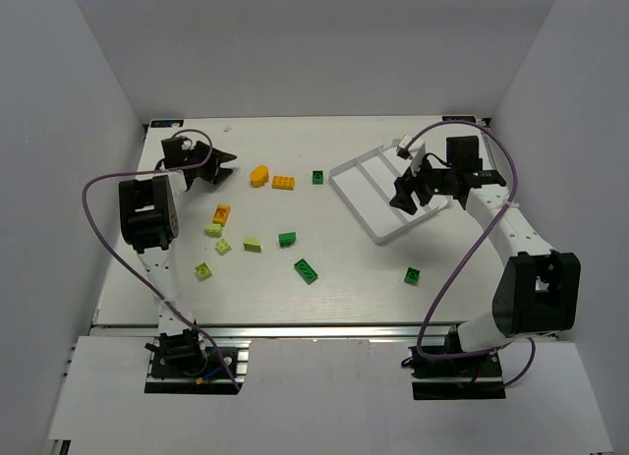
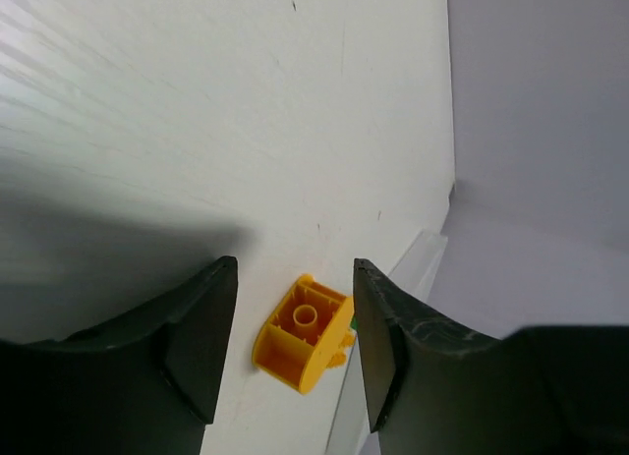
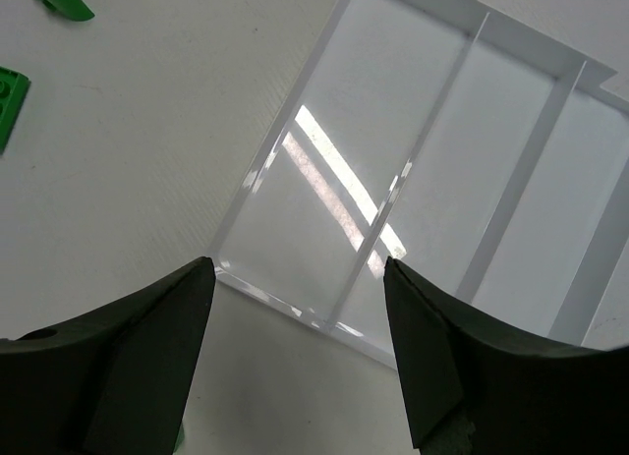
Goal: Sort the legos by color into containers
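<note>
Legos lie loose on the table left of the white three-compartment tray (image 1: pixel 354 205). A rounded orange piece (image 1: pixel 258 175) lies just right of my left gripper (image 1: pixel 225 168), which is open and empty. In the left wrist view that piece (image 2: pixel 300 335) lies on its side on the table, ahead and between the open fingers (image 2: pixel 201 347). An orange brick (image 1: pixel 283 183) and a dark green brick (image 1: pixel 318 177) lie further right. My right gripper (image 1: pixel 403 203) is open and empty above the tray's near part. All three tray compartments (image 3: pixel 282 131) look empty.
Another orange brick (image 1: pixel 222 214), several pale yellow-green bricks around (image 1: pixel 223 246), and dark green bricks (image 1: pixel 287 239), (image 1: pixel 306 270), (image 1: pixel 413 275) are scattered mid-table. Two green bricks (image 3: pixel 59 1) show at the right wrist view's upper left. Grey walls enclose the table.
</note>
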You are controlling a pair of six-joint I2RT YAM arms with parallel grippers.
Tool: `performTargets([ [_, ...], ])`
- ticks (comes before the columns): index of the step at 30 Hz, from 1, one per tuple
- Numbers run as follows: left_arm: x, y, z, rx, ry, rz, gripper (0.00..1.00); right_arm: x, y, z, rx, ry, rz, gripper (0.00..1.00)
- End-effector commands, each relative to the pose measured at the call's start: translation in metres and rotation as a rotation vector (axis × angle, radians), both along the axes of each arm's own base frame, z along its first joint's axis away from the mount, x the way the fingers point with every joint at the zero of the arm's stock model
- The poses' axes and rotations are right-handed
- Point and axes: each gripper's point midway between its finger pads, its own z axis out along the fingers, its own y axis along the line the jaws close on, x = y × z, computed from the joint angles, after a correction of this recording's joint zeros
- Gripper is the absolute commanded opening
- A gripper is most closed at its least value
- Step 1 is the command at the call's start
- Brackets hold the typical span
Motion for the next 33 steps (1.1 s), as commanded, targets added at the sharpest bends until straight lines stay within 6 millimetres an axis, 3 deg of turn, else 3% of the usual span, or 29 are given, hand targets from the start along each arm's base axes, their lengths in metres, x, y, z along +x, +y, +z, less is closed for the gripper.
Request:
performTargets([
  [1,0.013,0.013,0.049,0.108,-0.089,0.081,0.61,-0.003,0.002,0.013,0.023,-0.044,0.004,0.75],
  [5,0.001,0.004,0.042,0.308,-0.049,-0.043,0.64,-0.006,0.002,0.012,0.023,-0.042,0.006,0.75],
  [9,-0.019,-0.012,0.038,0.546,-0.118,-0.227,0.66,-0.007,0.002,0.011,0.024,-0.042,0.010,0.75],
  [10,-0.020,-0.010,0.049,0.574,-0.156,-0.225,0.66,-0.007,0.002,0.010,0.025,-0.040,0.011,0.75],
  [11,-0.030,-0.015,0.040,0.585,-0.143,-0.240,0.68,-0.007,0.004,0.011,0.026,-0.040,0.015,0.75],
  [13,-0.033,-0.020,0.050,0.597,-0.196,-0.241,0.74,-0.007,0.004,0.011,0.031,-0.038,0.019,0.75],
  [15,-0.039,-0.020,0.046,0.607,-0.206,-0.251,0.74,-0.006,0.005,0.013,0.030,-0.041,0.022,0.75],
  [20,-0.043,-0.036,0.050,0.598,-0.259,-0.292,0.75,-0.007,0.004,0.015,0.022,-0.053,0.030,0.75],
  [21,-0.043,-0.037,0.050,0.598,-0.269,-0.297,0.97,-0.008,0.004,0.015,0.022,-0.056,0.031,0.75],
  [27,-0.040,-0.042,0.030,0.742,-0.237,-0.403,0.98,-0.011,0.003,0.014,0.025,-0.050,0.028,0.75],
  [33,-0.030,-0.063,0.039,0.796,-0.330,-0.440,0.98,-0.013,0.000,0.011,0.016,-0.046,0.020,0.75],
])
